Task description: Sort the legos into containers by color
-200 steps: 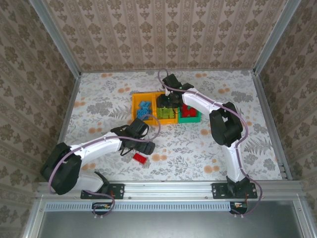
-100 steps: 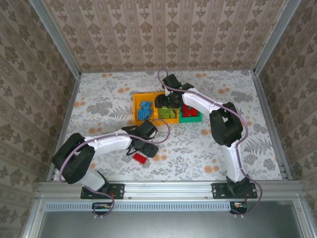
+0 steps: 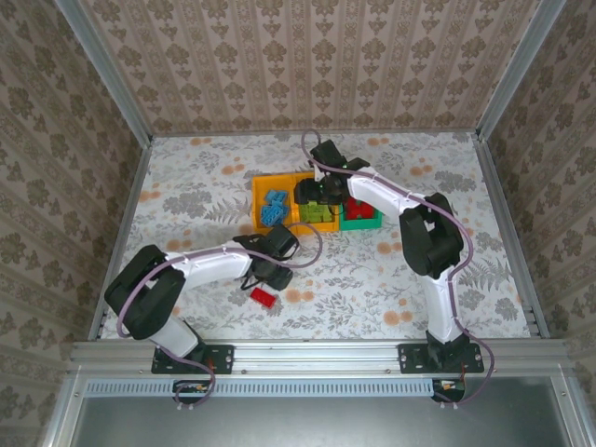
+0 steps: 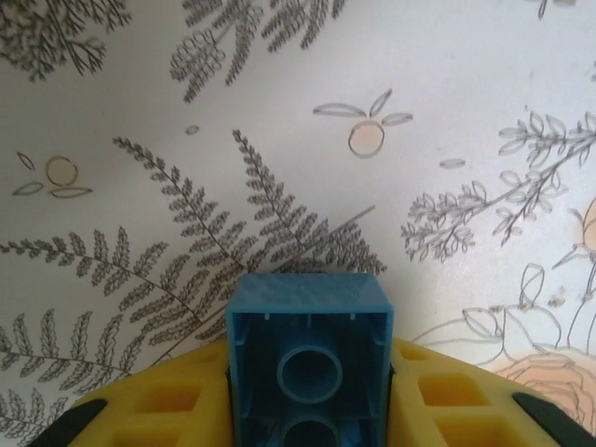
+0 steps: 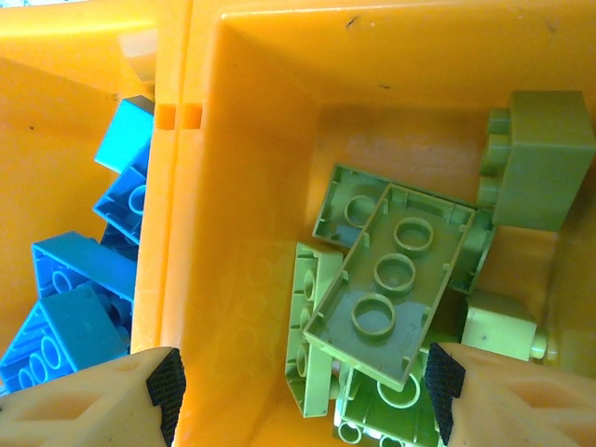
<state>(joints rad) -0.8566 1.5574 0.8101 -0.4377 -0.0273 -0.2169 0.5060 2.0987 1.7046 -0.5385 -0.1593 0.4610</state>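
Left pincer (image 4: 307, 414) clamps blue lego (image 4: 308, 340); right pincer (image 5: 303, 400) gapes.

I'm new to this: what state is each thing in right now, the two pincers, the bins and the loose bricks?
Left pincer, shut on the blue brick.
Right pincer, open above the middle orange bin.
Left orange bin, holds blue bricks.
Middle orange bin, holds lime green bricks.
Green bin, holds red bricks.
Red brick, loose on the table.

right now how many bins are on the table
3: left orange bin with blue bricks, middle orange bin with green bricks, right green bin with red bricks.
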